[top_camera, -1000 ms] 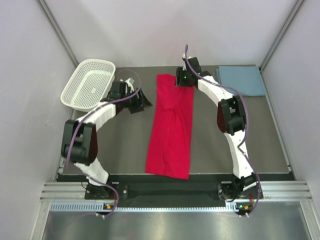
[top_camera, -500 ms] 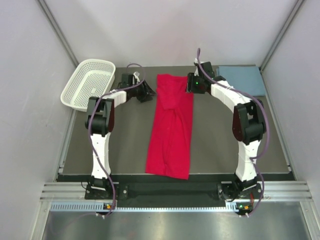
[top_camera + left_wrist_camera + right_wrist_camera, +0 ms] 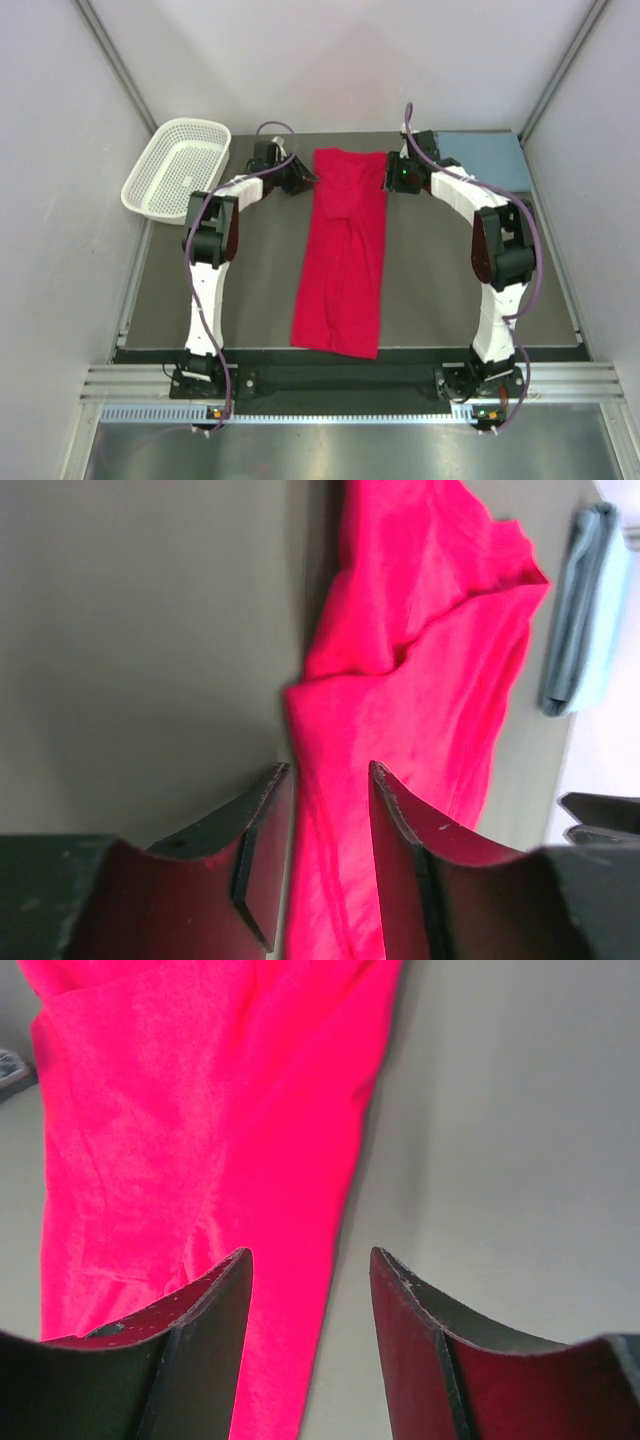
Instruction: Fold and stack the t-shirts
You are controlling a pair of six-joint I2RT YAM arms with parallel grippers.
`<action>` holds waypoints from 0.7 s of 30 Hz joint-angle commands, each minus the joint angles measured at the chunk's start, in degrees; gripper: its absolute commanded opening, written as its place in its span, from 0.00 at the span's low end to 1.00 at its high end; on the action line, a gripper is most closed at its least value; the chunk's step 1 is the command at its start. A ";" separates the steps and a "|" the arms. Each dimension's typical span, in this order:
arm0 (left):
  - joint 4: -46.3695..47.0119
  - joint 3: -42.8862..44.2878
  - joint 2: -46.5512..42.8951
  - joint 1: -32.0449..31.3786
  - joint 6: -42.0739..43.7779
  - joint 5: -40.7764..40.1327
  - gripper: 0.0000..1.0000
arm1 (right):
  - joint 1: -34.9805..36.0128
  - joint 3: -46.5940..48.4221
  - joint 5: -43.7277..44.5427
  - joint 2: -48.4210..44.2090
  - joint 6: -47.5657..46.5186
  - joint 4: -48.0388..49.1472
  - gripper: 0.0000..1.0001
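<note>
Your red t-shirt (image 3: 342, 250) lies folded into a long, wrinkled strip on the desk (image 3: 250, 285); left gripper (image 3: 330, 770) and right gripper (image 3: 310, 1255), jaws spread, straddle its far edges.

Pale walls (image 3: 330, 60), dark grey table (image 3: 250, 290), metal rail (image 3: 120, 382) along near edge.

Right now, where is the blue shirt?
In the top view, the blue shirt lies folded in the far right corner, just right of the right end effector.
</note>
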 commanded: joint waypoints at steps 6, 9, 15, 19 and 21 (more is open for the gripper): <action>0.32 4.63 3.70 -0.47 -2.80 -2.87 0.39 | -1.37 -2.98 -0.54 -5.24 -0.84 3.79 0.50; -1.51 6.12 4.05 -0.38 -1.58 -4.45 0.38 | -1.90 -4.21 -0.89 -5.86 -0.75 4.23 0.50; -5.93 7.62 3.88 -0.38 0.54 -9.12 0.38 | -2.61 -5.97 -1.33 -6.83 -0.84 4.58 0.51; -5.22 9.81 6.07 -0.38 -0.60 -6.66 0.29 | -3.13 -7.02 -1.51 -7.53 -0.93 4.67 0.50; -5.39 10.61 6.69 -0.38 -0.78 -6.31 0.25 | -3.13 -7.55 -1.60 -7.79 -1.02 4.85 0.50</action>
